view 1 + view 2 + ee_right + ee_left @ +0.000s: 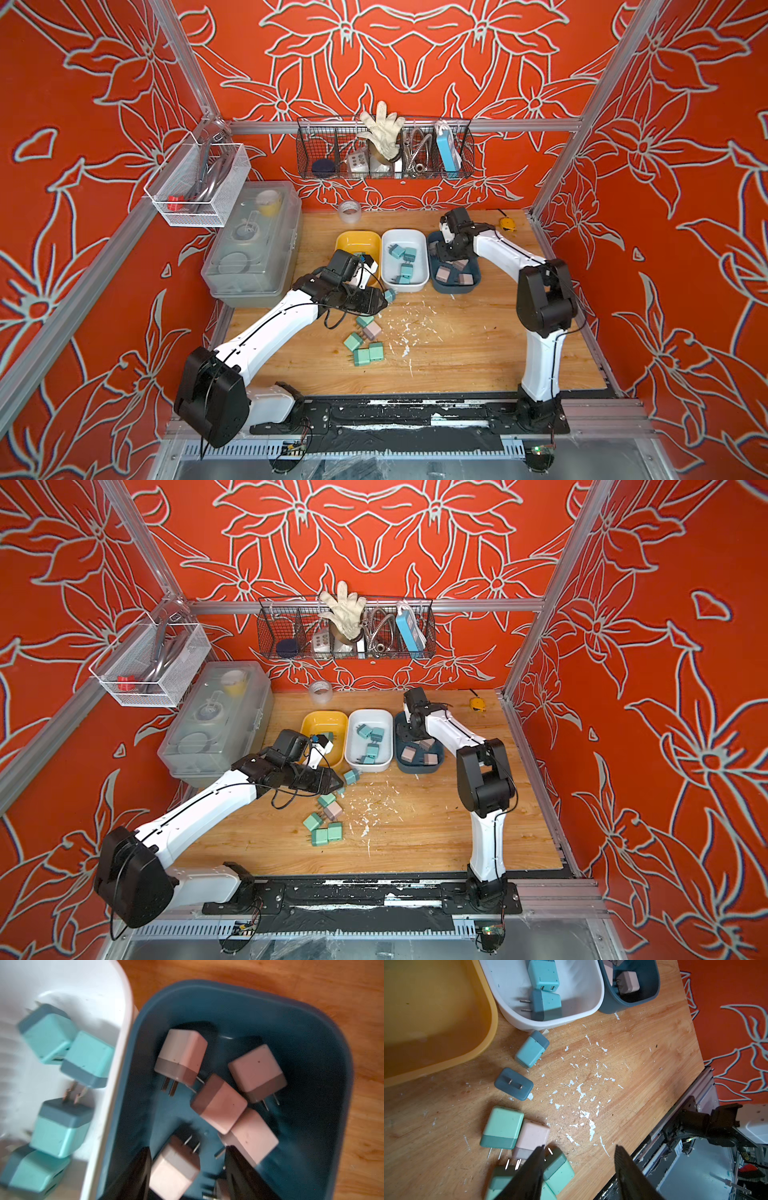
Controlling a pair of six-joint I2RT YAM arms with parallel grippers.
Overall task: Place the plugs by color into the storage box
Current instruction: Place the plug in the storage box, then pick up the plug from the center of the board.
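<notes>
Looking at your left gripper [579, 1147]: jaws apart, empty, near mint green cube plugs [502, 1126] on wooden table [643, 1053].
Right gripper [187, 1148]: jaws apart, pale pink plug [174, 1176] between, seemingly loose, inside dark blue plastic tray [311, 1022].

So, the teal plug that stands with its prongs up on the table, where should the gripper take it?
Take the teal plug from straight above, jaws on its two long flat sides, prongs between them: probably safest, as both sides are free.
</notes>
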